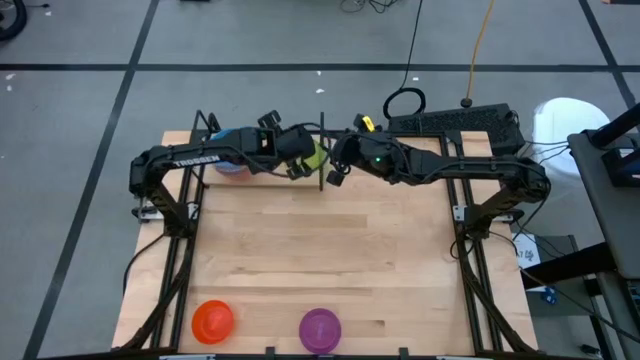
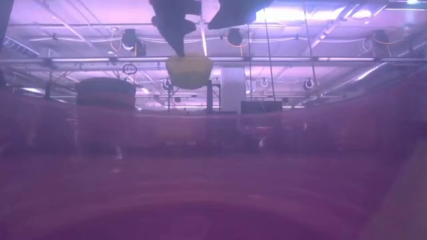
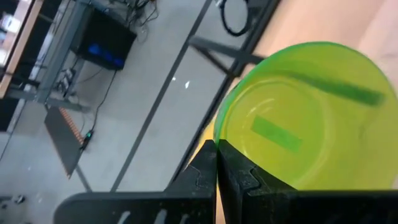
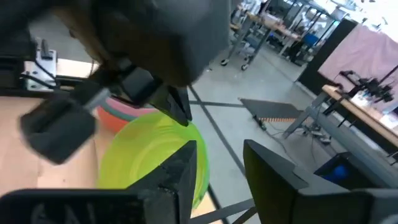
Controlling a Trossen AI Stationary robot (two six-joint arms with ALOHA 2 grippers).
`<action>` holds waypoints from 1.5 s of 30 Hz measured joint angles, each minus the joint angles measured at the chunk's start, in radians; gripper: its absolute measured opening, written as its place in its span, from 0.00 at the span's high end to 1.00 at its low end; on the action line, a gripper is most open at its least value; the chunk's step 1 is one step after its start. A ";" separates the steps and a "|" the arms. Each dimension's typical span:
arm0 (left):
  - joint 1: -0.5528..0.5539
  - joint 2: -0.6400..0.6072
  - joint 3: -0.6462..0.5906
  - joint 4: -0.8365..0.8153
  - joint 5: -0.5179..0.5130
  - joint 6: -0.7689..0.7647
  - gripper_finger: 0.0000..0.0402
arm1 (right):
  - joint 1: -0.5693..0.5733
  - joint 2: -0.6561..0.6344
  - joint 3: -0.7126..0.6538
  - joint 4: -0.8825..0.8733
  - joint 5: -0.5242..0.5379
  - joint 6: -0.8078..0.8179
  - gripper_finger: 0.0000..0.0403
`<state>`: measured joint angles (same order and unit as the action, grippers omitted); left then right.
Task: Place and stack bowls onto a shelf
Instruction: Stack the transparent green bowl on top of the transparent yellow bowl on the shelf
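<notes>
Both dark robot arms reach toward the far edge of the big light-wood table (image 1: 320,260), near twelve o'clock in the view from above.

The left gripper (image 1: 300,160) holds a small round yellow-green plastic bowl (image 1: 314,155) up in the air. In the left wrist view its two dark fingers (image 3: 214,168) are pressed tight together on the rim of the bowl (image 3: 305,118), with the open side of the bowl facing the camera. In the low view the bowl (image 2: 189,71) hangs under the gripper (image 2: 177,37), clearly above the table.

The bowl is just beside the thin black upright rod (image 1: 322,150) of the narrow shelf at the far edge. At about nine o'clock from the bowl, a stack of small bright bowls (image 1: 230,163) sits under the left arm. In the right wrist view a pink bowl (image 4: 127,115) of that stack shows behind the yellow-green one (image 4: 155,155).

The right gripper (image 1: 338,172) hovers just beside the bowl at about three o'clock. Its fingers (image 4: 186,168) are spread apart and hold nothing.

At the near edge of the table, around six o'clock, a small round orange plastic bowl (image 1: 212,320) and a small round purple plastic bowl (image 1: 320,328) sit well apart from the arms.
</notes>
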<state>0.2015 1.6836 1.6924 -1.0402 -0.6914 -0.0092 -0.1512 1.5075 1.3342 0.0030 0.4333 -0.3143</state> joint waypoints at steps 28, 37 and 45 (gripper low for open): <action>0.374 -0.003 -0.101 0.108 0.455 0.052 1.00 | 0.036 -0.150 -0.002 0.017 0.011 -0.075 0.68; 0.431 -0.003 -0.215 0.214 0.497 0.057 1.00 | 0.036 -0.162 -0.003 0.016 0.011 -0.092 0.68; 0.462 -0.003 -0.306 0.290 0.518 0.054 1.00 | 0.035 -0.162 -0.003 0.016 0.011 -0.099 0.68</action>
<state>0.6640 1.6806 1.3862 -0.7503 -0.1735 0.0444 -0.1158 1.3453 1.3315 0.0189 0.4442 -0.4133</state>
